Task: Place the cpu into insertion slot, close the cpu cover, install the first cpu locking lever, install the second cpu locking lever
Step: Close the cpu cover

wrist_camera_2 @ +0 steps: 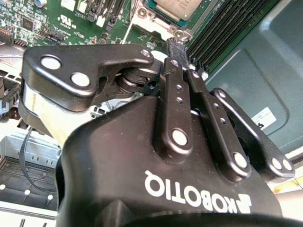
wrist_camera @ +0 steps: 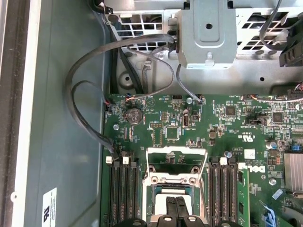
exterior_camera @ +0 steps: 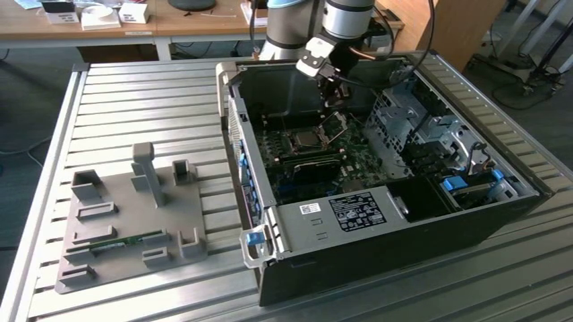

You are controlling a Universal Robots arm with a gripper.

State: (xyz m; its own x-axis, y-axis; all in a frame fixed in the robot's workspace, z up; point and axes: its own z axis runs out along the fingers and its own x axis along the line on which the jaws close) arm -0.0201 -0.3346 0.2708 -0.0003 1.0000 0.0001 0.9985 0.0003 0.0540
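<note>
The cpu (exterior_camera: 305, 139) lies flat with its silvery top up in the insertion slot (exterior_camera: 288, 142) on the green board inside the open computer case. The cpu cover (exterior_camera: 334, 126) stands tilted up on the slot's right side. My gripper (exterior_camera: 339, 102) hangs just above the raised cover, its fingers shut together with nothing visible between them. In the first wrist view the shut gripper (wrist_camera: 176, 205) sits over the cpu (wrist_camera: 163, 201), with the open cover frame (wrist_camera: 177, 179) beyond it. In the second wrist view the gripper (wrist_camera_2: 174, 45) points at the slot's corner beside the cpu (wrist_camera_2: 177, 7).
Black memory slots (wrist_camera: 124, 194) flank the socket. Loose cables (wrist_camera: 90, 99) and a metal drive cage (wrist_camera: 208, 33) lie past the board. The case walls (exterior_camera: 235, 127) hem in the arm. A grey fixture (exterior_camera: 134, 215) holding a green memory stick (exterior_camera: 117, 243) rests on the slatted table.
</note>
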